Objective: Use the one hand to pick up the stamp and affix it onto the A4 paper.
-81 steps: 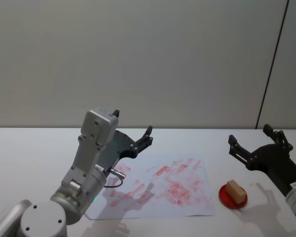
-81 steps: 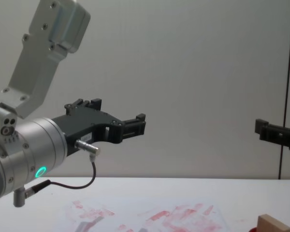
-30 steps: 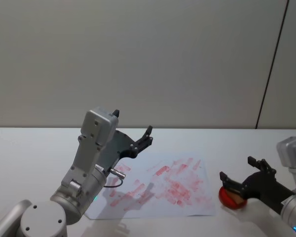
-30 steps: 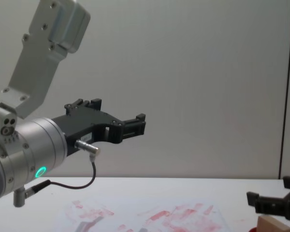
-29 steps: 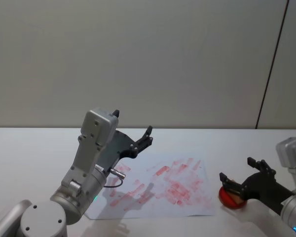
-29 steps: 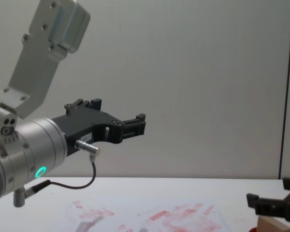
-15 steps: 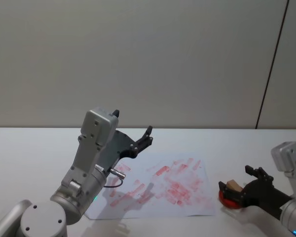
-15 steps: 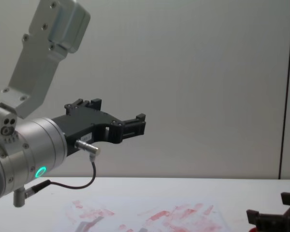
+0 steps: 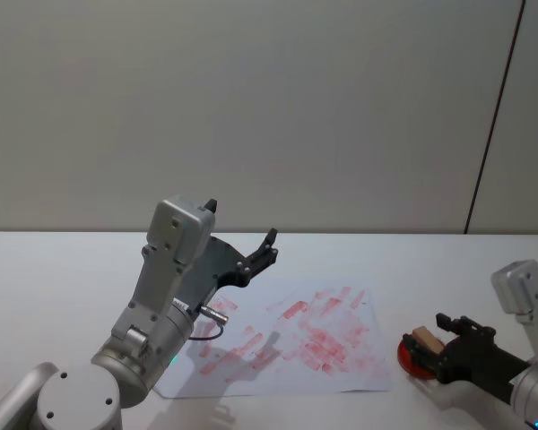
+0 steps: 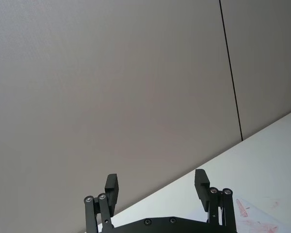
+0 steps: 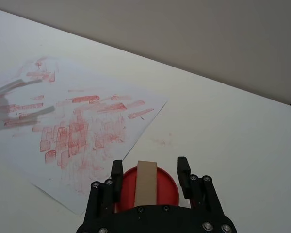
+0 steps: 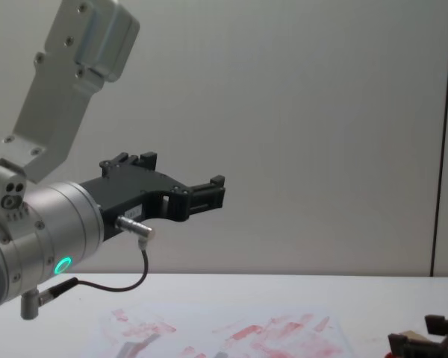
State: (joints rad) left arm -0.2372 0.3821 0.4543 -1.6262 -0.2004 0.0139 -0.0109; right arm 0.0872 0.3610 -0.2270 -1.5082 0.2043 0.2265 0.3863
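right gripper (image 11: 150, 165) low over red ink pad (image 11: 168, 187), fingers spread either side of tan stamp (image 11: 146, 178) on the pad, gaps both sides, pad just beside red-smeared A4 paper (image 11: 87, 127) on white table (image 11: 233, 136), left gripper (image 10: 156, 180) raised, fingers apart

stamp (image 9: 422, 339): small light-tan wooden block; rests on a round red ink pad (image 11: 168, 188), just beside the paper's right edge
A4 paper (image 9: 291, 348): white sheet; lies flat; covered in red smears and blotches
right gripper (image 9: 438, 343): slim, black; low over the pad; fingers spread either side of the stamp, gaps showing
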